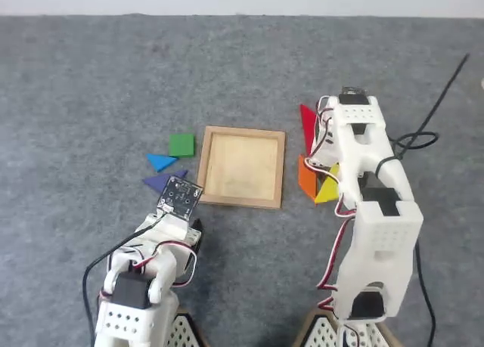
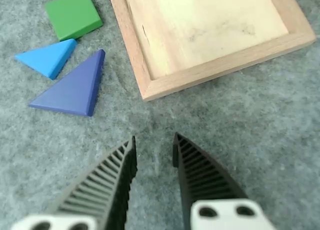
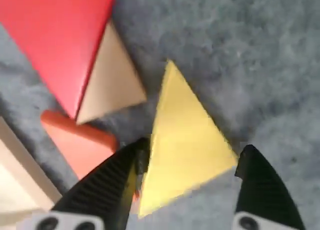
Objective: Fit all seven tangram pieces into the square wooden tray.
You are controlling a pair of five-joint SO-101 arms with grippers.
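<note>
Seven pieces lie on the grey felt (image 1: 91, 97), and none is in the wooden tray (image 1: 246, 131) yet. The yellow triangle (image 3: 185, 140) sits just off the tray's right side, beside the orange piece (image 3: 75, 145), a bare-wood triangle (image 3: 107, 82) and the red triangle (image 3: 55, 34). The right gripper (image 3: 192, 150) hangs over the yellow triangle with its jaws wide apart. One finger is at the long edge and the other just off a corner, and nothing is clamped.

These pieces look light, stiff and smooth-painted, so sloping edges may squirt out of a squeeze. The safer hold is probably the long edge against one pad and the opposite corner against the other.

Left of the tray lie the green square (image 2: 74, 13), the light blue triangle (image 2: 47, 57) and the dark blue triangle (image 2: 75, 89). The left gripper (image 2: 154, 140) is above the felt near the tray's corner, with its jaws slightly parted and nothing between them.
</note>
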